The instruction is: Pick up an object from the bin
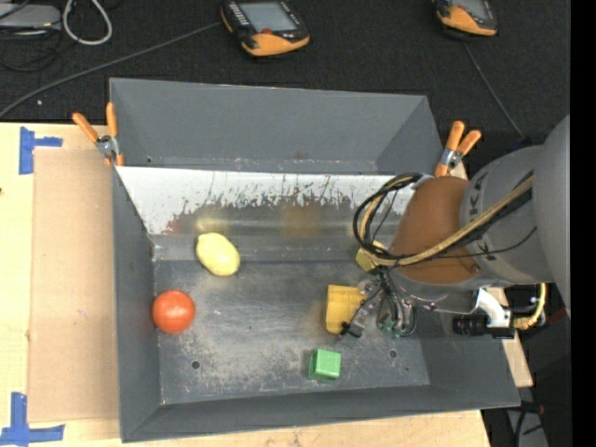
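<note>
The claw (372,317) of the arm is down near the floor of the grey metal bin (270,138), close against the right-hand side of a chunky yellow block with squared edges (339,305). Its dark metal parts overlap that side of the block, reaching down to the block's lower right corner. Whether the claw is released or clenched cannot be told, nor whether the block is in its grip. Above and to the right of the block sits the arm's rounded orange-brown wrist cover (433,236), and black and yellow cables (374,214) loop off it just above the block.

Below the block and a little to its left, near but apart, lies a small green cube (325,364). Well to the left of the block and somewhat higher up rests a pale yellow lemon-shaped fruit (217,254). Farther left again, about level with the block, is a round orange-red ball resembling a tomato (173,311). All three lie apart from the block and from each other on the bin's scuffed floor.
</note>
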{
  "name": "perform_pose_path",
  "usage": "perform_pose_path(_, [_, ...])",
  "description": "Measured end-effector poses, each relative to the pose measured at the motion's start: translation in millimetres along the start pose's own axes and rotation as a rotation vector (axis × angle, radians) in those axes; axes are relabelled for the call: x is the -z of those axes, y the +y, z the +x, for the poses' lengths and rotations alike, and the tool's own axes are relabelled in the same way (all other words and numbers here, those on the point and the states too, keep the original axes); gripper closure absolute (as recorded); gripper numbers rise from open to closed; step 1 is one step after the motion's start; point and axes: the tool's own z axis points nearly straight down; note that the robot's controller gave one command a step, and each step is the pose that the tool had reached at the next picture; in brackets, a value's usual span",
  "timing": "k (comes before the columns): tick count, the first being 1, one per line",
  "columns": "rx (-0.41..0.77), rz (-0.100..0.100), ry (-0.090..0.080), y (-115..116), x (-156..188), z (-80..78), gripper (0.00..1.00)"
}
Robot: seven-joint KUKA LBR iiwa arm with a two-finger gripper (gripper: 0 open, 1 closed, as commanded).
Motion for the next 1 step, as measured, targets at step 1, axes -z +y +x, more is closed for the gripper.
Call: perform_pose_path(1, [0.002,0.001,0.001,0.1,-0.5,0.2,1.00])
